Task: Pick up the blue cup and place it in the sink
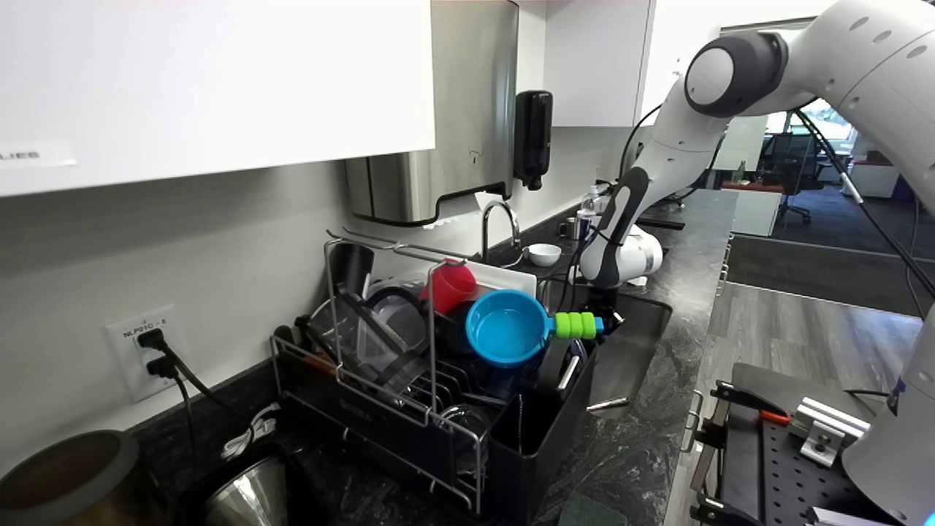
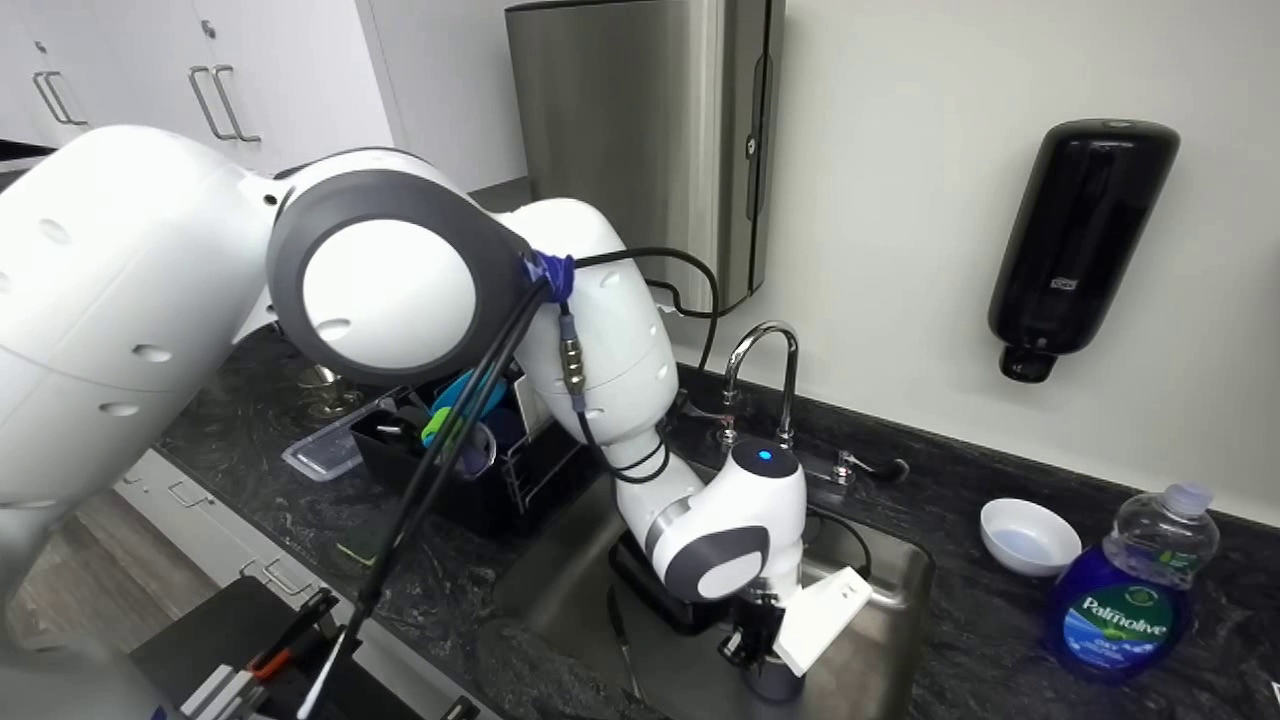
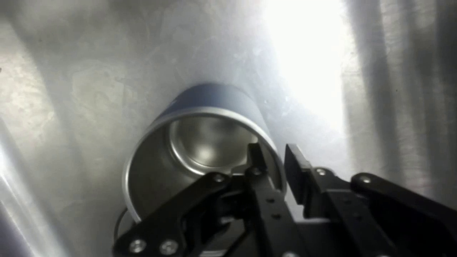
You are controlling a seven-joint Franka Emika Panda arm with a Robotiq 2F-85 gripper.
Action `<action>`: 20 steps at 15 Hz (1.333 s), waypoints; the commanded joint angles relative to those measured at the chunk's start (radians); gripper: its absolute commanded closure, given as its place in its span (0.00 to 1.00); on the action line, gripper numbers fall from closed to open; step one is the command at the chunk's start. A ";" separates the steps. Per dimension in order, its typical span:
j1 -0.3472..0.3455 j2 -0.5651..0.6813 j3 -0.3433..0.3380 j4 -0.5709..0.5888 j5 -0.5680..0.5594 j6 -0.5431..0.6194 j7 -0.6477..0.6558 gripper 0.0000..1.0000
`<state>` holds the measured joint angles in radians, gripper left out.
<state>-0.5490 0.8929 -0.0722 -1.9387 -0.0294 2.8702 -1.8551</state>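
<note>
The blue cup point(image 3: 217, 96) has a blue-grey outside and a bare metal inside. In the wrist view it stands on the metal floor of the sink point(image 3: 107, 82), its mouth facing the camera. It also shows, dark, below the gripper in an exterior view point(image 2: 775, 682). My gripper point(image 3: 274, 153) straddles the cup's right rim, one finger inside the mouth and one outside. Gaps show beside the wall, so the fingers are partly open and not closed on it. The gripper also shows low in the sink point(image 2: 890, 640) in an exterior view point(image 2: 755, 640).
A dish rack point(image 1: 409, 409) beside the sink holds dishes and a blue pan point(image 1: 508, 329) with a green handle. The faucet point(image 2: 765, 370) rises behind the sink. A white bowl point(image 2: 1030, 538) and soap bottle point(image 2: 1125, 600) stand on the counter. A dark item point(image 2: 650, 585) lies in the sink.
</note>
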 commanded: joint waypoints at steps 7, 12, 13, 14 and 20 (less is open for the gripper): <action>-0.023 -0.079 0.058 -0.022 -0.014 -0.004 0.019 0.05; -0.011 -0.188 0.053 -0.057 -0.011 -0.002 0.026 0.00; -0.008 -0.214 0.051 -0.069 -0.007 0.000 0.032 0.00; -0.001 -0.239 0.044 -0.078 -0.005 -0.001 0.045 0.00; 0.087 -0.416 -0.054 -0.161 0.002 0.044 0.332 0.00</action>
<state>-0.5191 0.5581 -0.0658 -2.0258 -0.0278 2.8756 -1.6583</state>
